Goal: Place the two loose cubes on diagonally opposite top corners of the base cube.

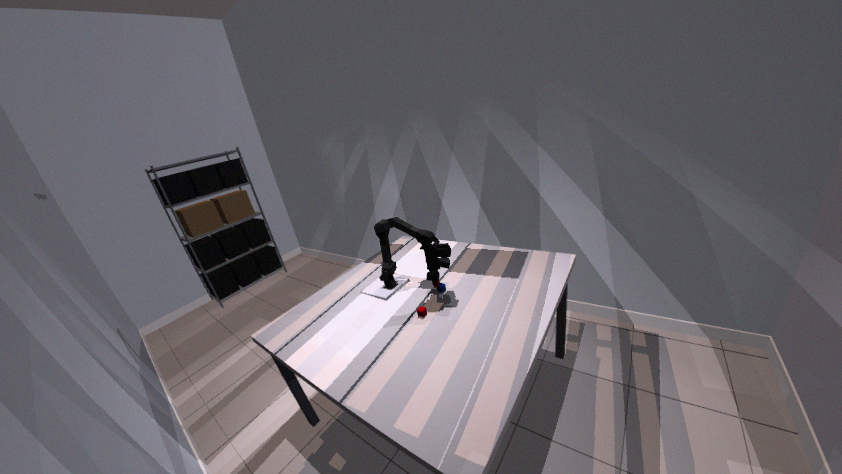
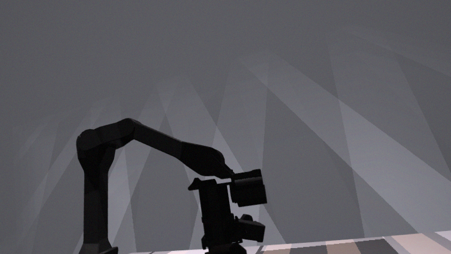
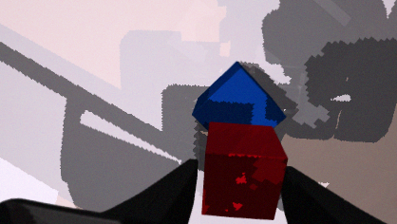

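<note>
The blue base cube stands on the table, turned cornerwise in the wrist view. A red cube is at the blue cube's near corner in the wrist view and covers that corner. It looks about level; whether it touches the blue top is hidden. My gripper is slightly open around this red cube, with a narrow gap beside the left finger. The fingertips are below the frame in the exterior view. The other red cube lies apart on the table, toward the top camera.
The arm's base stands on a pale plate on the table, left of the cubes in the top view. A shelf rack with boxes stands away by the wall. Striped light and dark shadows cross the table.
</note>
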You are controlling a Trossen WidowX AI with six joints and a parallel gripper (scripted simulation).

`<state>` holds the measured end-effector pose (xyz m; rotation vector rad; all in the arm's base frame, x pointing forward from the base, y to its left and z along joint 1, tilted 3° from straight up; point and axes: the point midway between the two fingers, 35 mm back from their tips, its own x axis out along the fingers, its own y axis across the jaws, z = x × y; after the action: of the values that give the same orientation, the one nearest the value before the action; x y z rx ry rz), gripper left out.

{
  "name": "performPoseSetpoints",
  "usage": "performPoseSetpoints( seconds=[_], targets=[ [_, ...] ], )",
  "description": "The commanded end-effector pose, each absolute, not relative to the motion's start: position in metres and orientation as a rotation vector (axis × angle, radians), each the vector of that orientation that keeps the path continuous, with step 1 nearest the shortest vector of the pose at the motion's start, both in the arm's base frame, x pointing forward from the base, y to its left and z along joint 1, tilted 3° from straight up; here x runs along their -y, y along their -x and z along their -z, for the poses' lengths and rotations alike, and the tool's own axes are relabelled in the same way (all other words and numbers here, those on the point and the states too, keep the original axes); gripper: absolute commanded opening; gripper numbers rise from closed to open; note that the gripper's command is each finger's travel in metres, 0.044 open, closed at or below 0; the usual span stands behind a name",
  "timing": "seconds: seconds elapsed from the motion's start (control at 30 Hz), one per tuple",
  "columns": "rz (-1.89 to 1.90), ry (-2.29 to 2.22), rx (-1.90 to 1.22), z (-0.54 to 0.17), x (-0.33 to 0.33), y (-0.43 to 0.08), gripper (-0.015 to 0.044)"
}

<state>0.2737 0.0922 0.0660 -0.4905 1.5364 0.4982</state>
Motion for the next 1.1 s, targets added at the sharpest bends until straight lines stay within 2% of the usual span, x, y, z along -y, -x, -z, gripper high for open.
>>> performPoseSetpoints(
  seconds=[0.0,0.77,0.8,0.87,1.07],
  targets=[
    [-0.498,0.49,-1.536,-0.074,-0.092,-0.274,0.0205],
    [-0.498,0.49,-1.536,-0.096,-0.092,-0.274,0.0205],
    [-0.488,0.481,-1.542,-0.094,-0.091,-0.274,0.0231],
    [-0.407,0.405,-1.557,-0.096,-0.083,-0.28,0.0265],
    [-0.031,0.047,-1.59,-0.107,-0.042,-0.302,0.0265]
  ],
)
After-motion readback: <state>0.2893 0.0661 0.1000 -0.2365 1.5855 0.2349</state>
